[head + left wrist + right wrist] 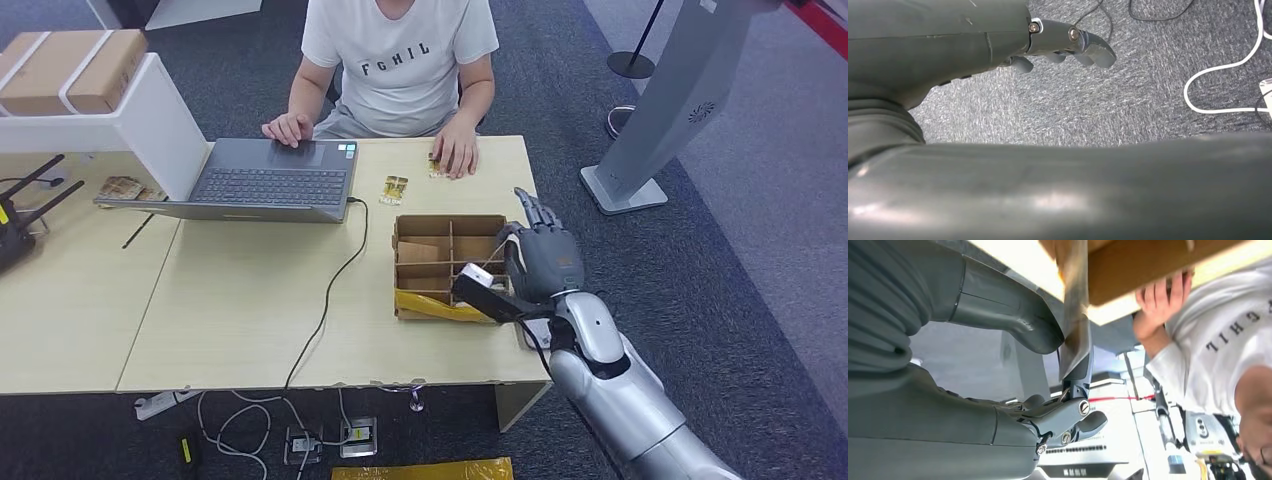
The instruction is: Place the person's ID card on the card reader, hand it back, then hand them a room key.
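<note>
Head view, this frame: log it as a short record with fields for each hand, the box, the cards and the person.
right hand: raised at the right edge of the cardboard box, fingers apart, a thin flat object held
left hand: hanging over carpet, holds nothing
cardboard box: divided into compartments, on the table near its right end
cards: one lying beside the laptop, one under the person's hand
person: seated opposite, other hand on laptop
</note>
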Robot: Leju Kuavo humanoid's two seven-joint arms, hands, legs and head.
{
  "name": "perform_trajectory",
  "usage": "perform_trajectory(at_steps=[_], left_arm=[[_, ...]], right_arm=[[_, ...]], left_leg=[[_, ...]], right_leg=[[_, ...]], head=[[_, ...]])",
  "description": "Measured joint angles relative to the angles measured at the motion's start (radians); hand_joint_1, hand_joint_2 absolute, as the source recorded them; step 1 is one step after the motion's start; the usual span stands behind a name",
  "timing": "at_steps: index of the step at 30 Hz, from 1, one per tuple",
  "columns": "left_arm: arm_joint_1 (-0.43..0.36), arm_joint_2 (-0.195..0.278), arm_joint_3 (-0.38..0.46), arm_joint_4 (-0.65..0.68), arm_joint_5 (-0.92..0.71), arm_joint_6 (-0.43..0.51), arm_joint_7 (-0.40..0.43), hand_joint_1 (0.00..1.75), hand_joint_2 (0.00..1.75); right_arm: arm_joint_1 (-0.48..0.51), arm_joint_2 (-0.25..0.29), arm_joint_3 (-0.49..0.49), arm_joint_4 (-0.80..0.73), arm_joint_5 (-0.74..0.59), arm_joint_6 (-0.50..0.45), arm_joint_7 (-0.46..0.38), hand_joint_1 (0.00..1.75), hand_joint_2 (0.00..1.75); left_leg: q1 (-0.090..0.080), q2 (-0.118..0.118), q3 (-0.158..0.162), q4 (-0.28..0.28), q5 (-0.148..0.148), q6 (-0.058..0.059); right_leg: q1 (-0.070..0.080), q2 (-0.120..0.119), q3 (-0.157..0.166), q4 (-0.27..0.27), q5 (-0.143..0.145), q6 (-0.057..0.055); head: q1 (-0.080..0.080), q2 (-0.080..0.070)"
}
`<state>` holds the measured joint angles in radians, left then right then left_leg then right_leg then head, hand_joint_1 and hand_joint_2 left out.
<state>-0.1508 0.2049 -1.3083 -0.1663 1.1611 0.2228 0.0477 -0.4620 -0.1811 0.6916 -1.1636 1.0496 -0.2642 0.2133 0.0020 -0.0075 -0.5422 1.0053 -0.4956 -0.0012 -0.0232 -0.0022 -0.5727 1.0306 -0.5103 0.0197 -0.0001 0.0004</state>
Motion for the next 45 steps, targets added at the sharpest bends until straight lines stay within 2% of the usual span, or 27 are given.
perform_trajectory(at_steps=[11,23,35,45], left_arm=[[0.000,-0.001,-0.001,0.000,0.010,0.000,0.001,0.00,0.00],[0.000,-0.001,-0.001,0.000,0.017,0.001,0.005,0.00,0.00],[-0.001,-0.001,-0.004,0.000,-0.022,0.000,-0.005,0.00,0.00],[-0.010,0.007,-0.025,0.000,-0.034,-0.014,-0.009,0.00,0.00]], right_arm=[[-0.001,-0.025,-0.043,-0.100,0.027,0.005,-0.006,1.75,1.75],[-0.014,-0.025,-0.050,-0.110,0.051,-0.016,-0.011,1.75,1.75],[-0.167,-0.030,-0.067,-0.061,0.120,0.012,0.002,1.75,1.75],[-0.340,0.006,-0.052,0.123,0.195,0.033,-0.006,1.75,1.75]], left_leg=[[0.001,0.001,0.000,0.000,0.000,0.000],[0.001,0.001,0.000,0.000,0.000,0.000],[0.001,0.002,0.000,0.000,0.001,-0.001],[0.001,0.001,-0.001,0.000,0.002,-0.001]], right_leg=[[0.001,0.002,0.000,0.000,0.000,0.000],[0.001,0.002,0.000,0.000,0.000,0.000],[0.001,0.002,0.000,0.000,0.001,-0.001],[0.001,0.001,0.000,0.001,0.001,-0.001]], head=[[0.000,0.000],[0.000,0.000],[0.000,0.000],[0.000,0.000]])
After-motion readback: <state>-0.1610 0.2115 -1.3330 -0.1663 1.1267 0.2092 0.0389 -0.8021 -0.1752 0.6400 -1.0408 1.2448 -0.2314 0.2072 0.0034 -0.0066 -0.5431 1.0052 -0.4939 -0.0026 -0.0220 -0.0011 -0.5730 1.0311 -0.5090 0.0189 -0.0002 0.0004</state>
